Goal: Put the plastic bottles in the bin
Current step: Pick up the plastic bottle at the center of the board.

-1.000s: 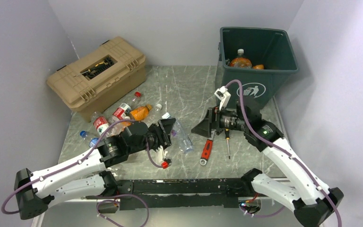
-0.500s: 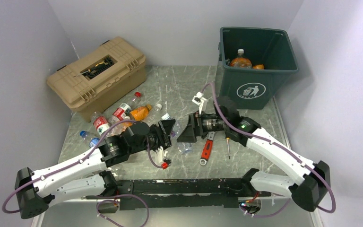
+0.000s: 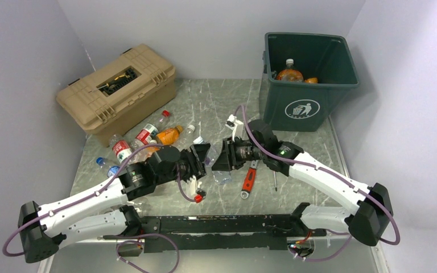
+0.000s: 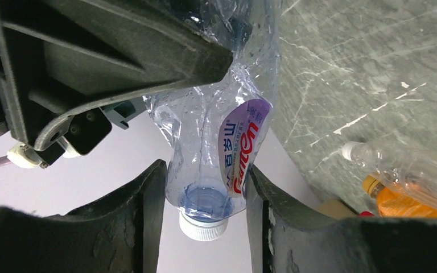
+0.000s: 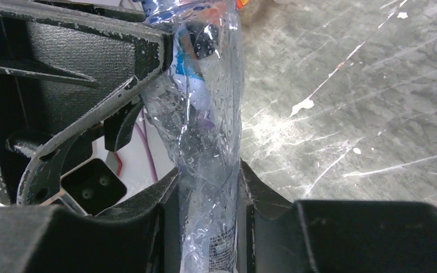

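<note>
Nearest you, the two arms reach in from the near edge of the grey marbled counter and meet at its middle, each gripping the same crushed clear bottle, which is lifted off the surface between them. Your left tool is closed about halfway on the bottle's neck end. Its fingers press both sides of the shoulder, just above the white cap, beside a purple and red label. Your right tool is closed more narrowly on the flattened body of that same bottle, and the crumpled plastic is squeezed thin between its jaws. The two tools sit nose to nose, very close to each other. Just right of them, a red-handled wrench and a screwdriver lie flat side by side on the counter under the right arm. To the left and a little farther back lies a loose heap of bottles, clear ones with red labels, one with a blue cap and one orange. At the far left stands a tan toolbox, its lid shut, touching the back of the heap. At the far right stands the dark green bin, well apart from the held bottle. It has a white litter symbol on its front and an orange bottle with a white cap already inside.
</note>
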Motion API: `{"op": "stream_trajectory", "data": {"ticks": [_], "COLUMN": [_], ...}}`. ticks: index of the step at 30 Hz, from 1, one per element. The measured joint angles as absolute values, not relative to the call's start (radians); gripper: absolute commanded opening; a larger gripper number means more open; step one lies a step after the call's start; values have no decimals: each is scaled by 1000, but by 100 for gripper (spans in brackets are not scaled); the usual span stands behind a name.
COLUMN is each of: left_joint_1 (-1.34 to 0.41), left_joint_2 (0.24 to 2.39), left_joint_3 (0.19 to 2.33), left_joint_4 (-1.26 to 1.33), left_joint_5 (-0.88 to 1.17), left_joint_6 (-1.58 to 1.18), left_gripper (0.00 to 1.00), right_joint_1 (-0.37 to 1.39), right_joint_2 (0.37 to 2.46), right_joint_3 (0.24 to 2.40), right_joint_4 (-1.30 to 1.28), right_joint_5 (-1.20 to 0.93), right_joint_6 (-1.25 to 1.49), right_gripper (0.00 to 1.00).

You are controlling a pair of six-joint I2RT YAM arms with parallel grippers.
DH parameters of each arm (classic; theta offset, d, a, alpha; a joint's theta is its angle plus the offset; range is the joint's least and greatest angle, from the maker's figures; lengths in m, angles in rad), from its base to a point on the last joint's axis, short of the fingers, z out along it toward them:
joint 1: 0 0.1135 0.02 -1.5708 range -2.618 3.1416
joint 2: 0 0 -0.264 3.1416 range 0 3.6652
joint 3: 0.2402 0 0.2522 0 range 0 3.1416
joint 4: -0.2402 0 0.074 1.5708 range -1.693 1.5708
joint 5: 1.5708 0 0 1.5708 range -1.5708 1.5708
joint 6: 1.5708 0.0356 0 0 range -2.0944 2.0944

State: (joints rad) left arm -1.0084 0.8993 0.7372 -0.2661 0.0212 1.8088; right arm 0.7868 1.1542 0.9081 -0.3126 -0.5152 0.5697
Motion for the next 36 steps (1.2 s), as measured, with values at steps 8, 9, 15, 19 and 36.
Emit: {"op": "stream_trajectory", "data": {"ticks": [8, 9, 15, 19, 36], "left_joint_1": [-1009, -1010, -1021, -1015, -769], "left_joint_2": [896, 892, 882, 880, 1057], "left_joint_3": [733, 735, 802, 879, 876], "left_joint_4": [-231, -210, -163, -165, 191], "left_joint_5": [22, 22, -27, -114, 383], "left_joint_6": [1692, 1647, 1327, 947, -545], "left_gripper": [99, 99, 99, 99, 98], "right_joint_1": [817, 819, 823, 822, 822], "right_joint_2": [1123, 1094, 857, 702, 545], "right_joint_3": [901, 894, 847, 743, 436], "right_joint_4": [-307, -306, -292, -206, 206], "right_joint_5": [-393, -362, -136, -30, -27], "right_joint_6": [559, 552, 495, 447, 421], "right_gripper": [0, 0, 0, 0, 0]}}
